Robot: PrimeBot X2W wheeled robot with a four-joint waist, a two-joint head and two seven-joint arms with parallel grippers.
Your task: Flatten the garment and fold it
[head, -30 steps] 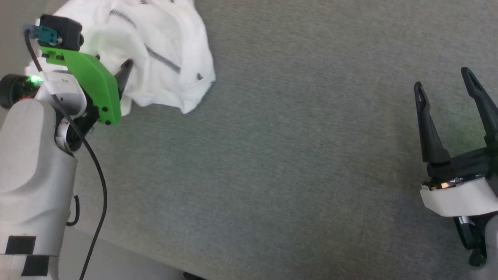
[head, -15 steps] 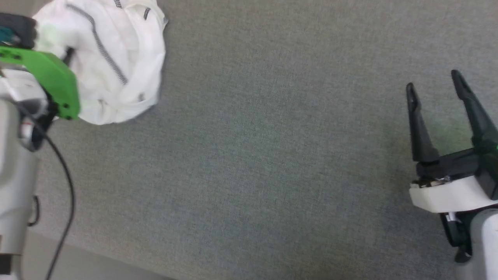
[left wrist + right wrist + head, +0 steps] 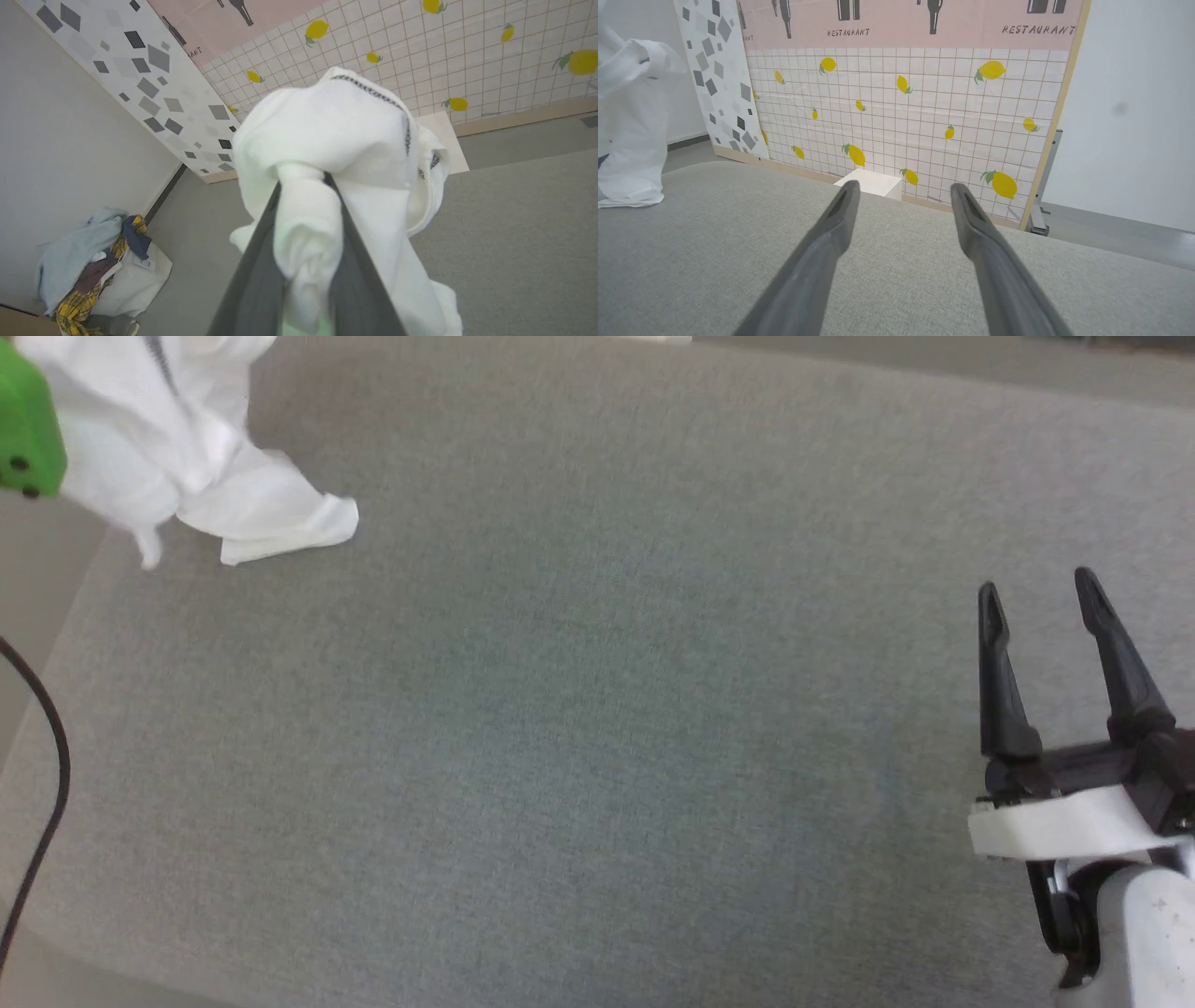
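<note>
White garment [image 3: 327, 140] clamped in left tool [image 3: 302, 179]; right tool [image 3: 903, 191] spread wide

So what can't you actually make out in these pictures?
Head view: the garment runs off the top-left corner.
Left wrist view: bunched fabric buries the tips of the left gripper, so which part it holds is unclear.
Left wrist view: the clothes pile is too small and tangled to tell what each item is.
</note>
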